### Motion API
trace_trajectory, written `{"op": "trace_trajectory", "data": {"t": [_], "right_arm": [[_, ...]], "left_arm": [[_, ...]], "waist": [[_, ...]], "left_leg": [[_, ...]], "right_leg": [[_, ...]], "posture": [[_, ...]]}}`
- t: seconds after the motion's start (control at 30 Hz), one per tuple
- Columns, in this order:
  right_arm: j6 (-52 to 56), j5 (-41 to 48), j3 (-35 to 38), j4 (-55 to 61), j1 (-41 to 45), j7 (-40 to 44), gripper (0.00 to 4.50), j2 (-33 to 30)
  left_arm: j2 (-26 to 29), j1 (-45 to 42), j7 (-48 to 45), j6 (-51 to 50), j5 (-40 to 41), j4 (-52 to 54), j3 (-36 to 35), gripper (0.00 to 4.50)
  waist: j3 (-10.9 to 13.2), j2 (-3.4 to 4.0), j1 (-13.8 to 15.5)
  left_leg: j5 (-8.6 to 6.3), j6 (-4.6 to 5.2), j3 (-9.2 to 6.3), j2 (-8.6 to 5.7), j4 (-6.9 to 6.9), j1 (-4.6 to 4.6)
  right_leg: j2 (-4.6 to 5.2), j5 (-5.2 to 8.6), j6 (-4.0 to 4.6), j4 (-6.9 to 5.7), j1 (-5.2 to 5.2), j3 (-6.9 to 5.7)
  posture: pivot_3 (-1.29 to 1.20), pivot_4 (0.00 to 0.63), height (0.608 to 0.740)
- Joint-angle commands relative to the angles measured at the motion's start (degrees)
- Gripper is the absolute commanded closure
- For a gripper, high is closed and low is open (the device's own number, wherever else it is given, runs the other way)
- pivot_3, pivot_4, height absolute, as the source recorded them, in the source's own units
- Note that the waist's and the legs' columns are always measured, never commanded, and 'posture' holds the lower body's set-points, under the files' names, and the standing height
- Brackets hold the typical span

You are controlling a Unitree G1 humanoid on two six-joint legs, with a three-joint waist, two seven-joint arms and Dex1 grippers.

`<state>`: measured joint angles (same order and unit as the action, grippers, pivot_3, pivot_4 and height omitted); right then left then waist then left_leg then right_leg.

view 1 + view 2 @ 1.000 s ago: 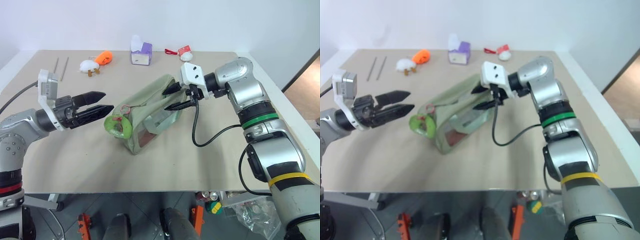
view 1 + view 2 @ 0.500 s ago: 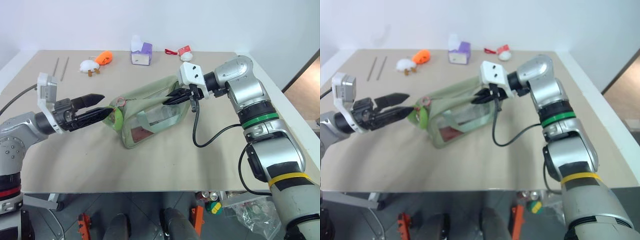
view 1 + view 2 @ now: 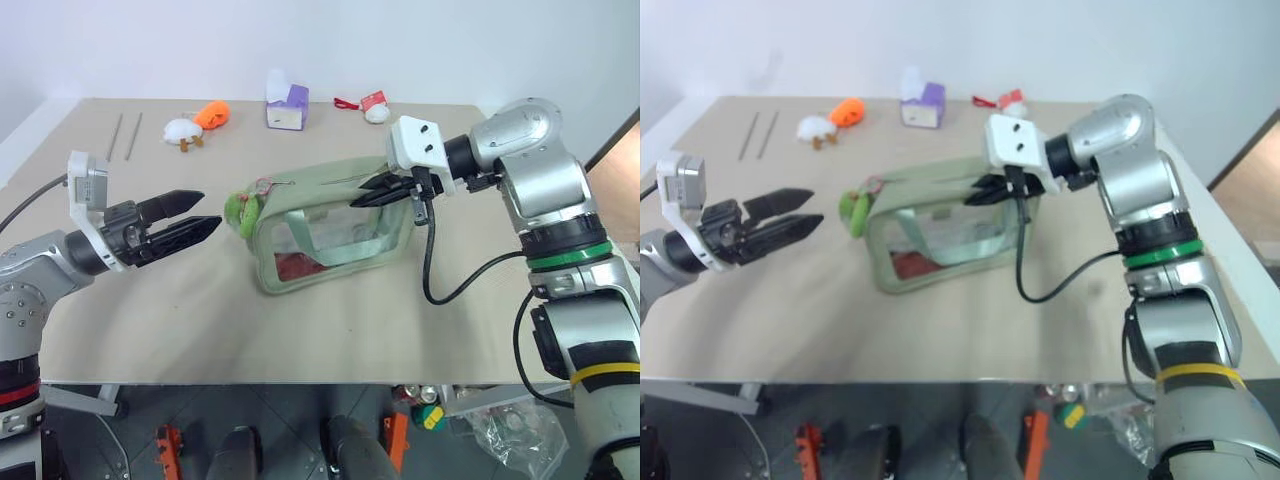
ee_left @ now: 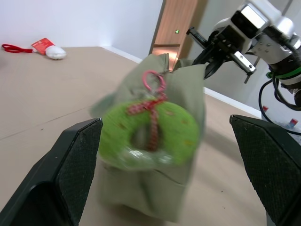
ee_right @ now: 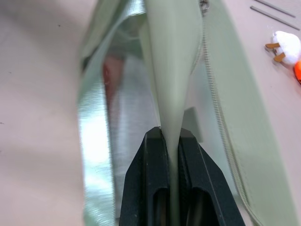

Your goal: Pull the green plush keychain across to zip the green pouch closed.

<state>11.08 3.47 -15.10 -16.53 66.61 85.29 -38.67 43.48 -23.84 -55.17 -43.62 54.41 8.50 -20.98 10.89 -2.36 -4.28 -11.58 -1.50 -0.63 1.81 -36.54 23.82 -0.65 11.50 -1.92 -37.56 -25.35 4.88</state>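
In the left wrist view the green plush keychain and the green pouch behind it are smeared with blur, so the keychain's fuzzy surface and the knot of its red cord cannot be made out. In the right wrist view the pouch runs off the frame on every side but the left, and the fabric fold pinched between the right gripper jaws hides whatever lies behind it. Through the pouch's clear window, the red item inside is too indistinct to identify, and the two thin rods at the far left of the table are too small to tell what they are.
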Motion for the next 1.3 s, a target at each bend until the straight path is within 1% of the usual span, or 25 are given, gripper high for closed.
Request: {"op": "trace_trajectory", "data": {"t": [0.03,0.13,0.23,0.37,0.53,0.67,0.77,0.83,0.87,0.9,0.97,1.03,1.1,1.2,1.3], "right_arm": [[9.3,1.0,3.6,9.3,-1.3,-5.4,4.47,-1.6],[17.7,-0.4,2.8,15.2,-4.3,-10.8,4.47,-1.2],[22.4,-1.4,1.6,20.9,-8.0,-13.7,4.47,-2.1],[28.0,-0.9,2.1,25.0,-9.2,-17.3,4.47,-1.7],[32.8,-0.2,-0.1,30.6,-10.9,-20.5,4.47,-0.1],[33.3,0.6,-1.5,33.6,-12.9,-22.4,4.47,1.3],[34.1,2.4,-1.0,35.1,-14.1,-23.3,4.47,2.9],[34.4,3.4,0.2,33.5,-14.0,-24.4,3.75,4.2],[33.6,3.8,0.5,33.2,-14.2,-24.1,3.49,4.0],[33.1,4.2,0.8,32.9,-14.2,-23.9,3.10,3.8],[32.8,5.7,2.5,31.3,-13.6,-24.3,2.52,4.1],[31.8,8.1,5.2,30.1,-13.1,-24.9,1.75,5.0],[33.5,14.4,10.3,29.7,-12.5,-24.3,1.11,7.0],[34.0,24.4,18.6,30.4,-13.6,-20.7,1.11,6.9],[34.6,29.4,24.4,27.5,-12.7,-21.9,1.11,6.1]], "left_arm": [[-0.1,-0.2,0.5,0.8,1.1,2.1,-1.5,0.00],[-0.3,0.0,0.7,0.8,1.3,2.2,-1.5,0.00],[-0.4,0.3,0.9,0.7,1.6,2.4,-1.6,0.00],[-0.3,0.5,1.1,0.4,2.0,2.7,-1.4,0.00],[-0.2,-0.3,1.3,0.3,2.1,2.4,-1.1,0.00],[-0.5,-0.2,1.6,0.3,2.2,2.7,-0.9,0.00],[-0.7,0.4,1.7,0.3,2.3,3.1,-1.0,0.00],[-0.8,0.4,1.8,0.3,2.3,3.1,-1.0,0.00],[-0.8,0.4,1.8,0.3,2.3,3.0,-1.0,0.00],[-0.8,0.4,1.8,0.3,2.4,3.0,-1.0,0.00],[-0.8,0.3,1.9,0.3,2.4,2.9,-1.0,0.00],[-0.8,0.2,1.8,0.4,2.4,2.8,-1.0,0.00],[-0.8,0.0,1.6,0.5,2.2,2.4,-0.9,0.00],[-0.8,-0.2,1.4,0.6,2.0,2.1,-0.6,0.00],[-0.7,-0.2,1.3,0.4,2.1,2.0,-0.6,0.00]], "waist": [[0.0,0.00,0.0],[0.0,0.00,0.0],[0.0,-0.02,0.1],[0.0,-0.02,0.1],[0.0,-0.03,0.1],[0.0,-0.03,0.0],[0.0,-0.07,-0.1],[0.0,-0.07,-0.3],[0.0,-0.07,-0.4],[0.0,-0.07,-0.3],[0.0,-0.07,-0.3],[0.0,-0.07,-0.2],[0.0,-0.07,-0.2],[0.0,-0.07,-0.1],[0.0,-0.07,0.0]], "left_leg": [[0.00,-0.01,-0.01,0.01,0.00,-0.02],[0.05,-0.07,-0.02,0.00,-0.02,-0.08],[0.06,-0.09,-0.05,-0.02,-0.06,-0.11],[0.07,-0.10,-0.05,-0.04,-0.11,-0.11],[0.08,-0.11,-0.06,-0.04,-0.13,-0.12],[0.08,-0.11,-0.08,-0.03,-0.10,-0.12],[0.08,-0.11,-0.06,-0.02,-0.10,-0.15],[0.08,-0.11,-0.05,0.00,-0.10,-0.21],[0.08,-0.11,-0.03,0.02,-0.09,-0.25],[0.08,-0.10,-0.03,0.02,-0.08,-0.31],[0.08,-0.10,-0.07,0.02,-0.07,-0.32],[0.08,-0.10,-0.07,0.01,-0.08,-0.32],[0.08,-0.10,-0.05,0.00,-0.08,-0.30],[0.08,-0.10,-0.10,-0.01,-0.03,-0.25],[0.07,-0.08,-0.18,-0.02,-0.02,-0.24]], "right_leg": [[-0.01,0.00,0.00,-0.02,0.01,-0.01],[-0.01,0.04,0.07,-0.22,0.00,-0.01],[-0.01,0.11,0.10,-0.37,0.00,-0.02],[-0.01,0.13,0.08,-0.45,0.00,0.00],[-0.01,0.13,0.08,-0.45,0.01,-0.01],[-0.03,0.15,0.10,-0.45,0.00,-0.02],[-0.03,0.15,0.11,-0.45,0.01,-0.01],[-0.06,0.14,0.12,-0.47,0.03,-0.01],[-0.07,0.14,0.14,-0.50,0.03,0.00],[-0.07,0.14,0.17,-0.53,0.05,0.00],[-0.09,0.16,0.20,-0.54,0.07,-0.03],[-0.08,0.17,0.20,-0.54,0.08,-0.02],[-0.07,0.17,0.19,-0.53,0.08,0.00],[-0.07,0.22,0.15,-0.52,0.07,-0.02],[-0.07,0.31,0.12,-0.52,0.11,-0.06]], "posture": [[0.00,0.150,0.740],[0.00,0.150,0.740],[0.00,0.150,0.740],[0.00,0.150,0.740],[0.00,0.150,0.740],[0.00,0.150,0.740],[0.00,0.150,0.740],[0.00,0.150,0.740],[0.00,0.150,0.740],[0.00,0.150,0.740],[0.00,0.150,0.740],[0.00,0.150,0.740],[0.00,0.150,0.740],[0.00,0.150,0.740],[0.00,0.150,0.740]]}}
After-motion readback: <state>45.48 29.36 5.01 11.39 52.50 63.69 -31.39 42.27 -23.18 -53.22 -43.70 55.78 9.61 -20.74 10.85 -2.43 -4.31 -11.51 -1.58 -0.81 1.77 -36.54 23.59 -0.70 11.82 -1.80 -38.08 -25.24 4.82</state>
